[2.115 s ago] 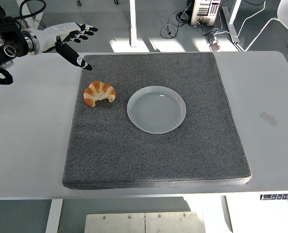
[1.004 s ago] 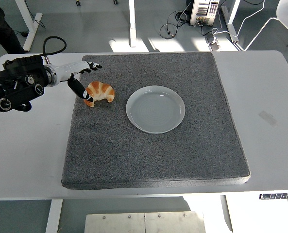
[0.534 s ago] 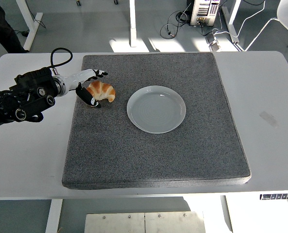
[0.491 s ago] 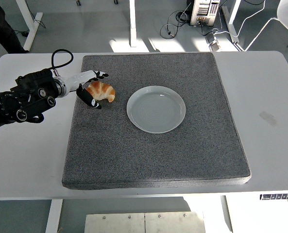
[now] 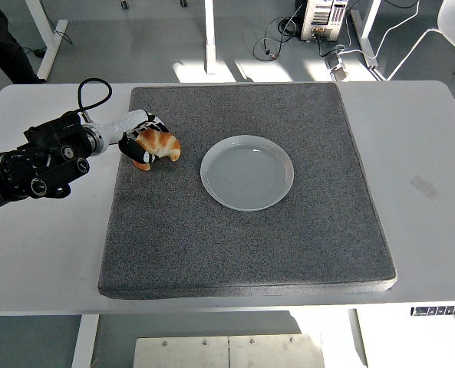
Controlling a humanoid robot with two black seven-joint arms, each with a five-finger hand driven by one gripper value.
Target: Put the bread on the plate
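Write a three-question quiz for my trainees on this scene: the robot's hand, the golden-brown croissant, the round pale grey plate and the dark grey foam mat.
1. True or false: the golden-brown croissant lies on the round pale grey plate.
2. Which hand touches the croissant? A left hand B right hand
3. Fill in: plate and croissant both rest on the dark grey foam ____.

Key: 1 false; 2 A; 3 mat.

head view | high, robot's side | faces forward and down | whole worktop (image 5: 419, 146), near edge at bottom
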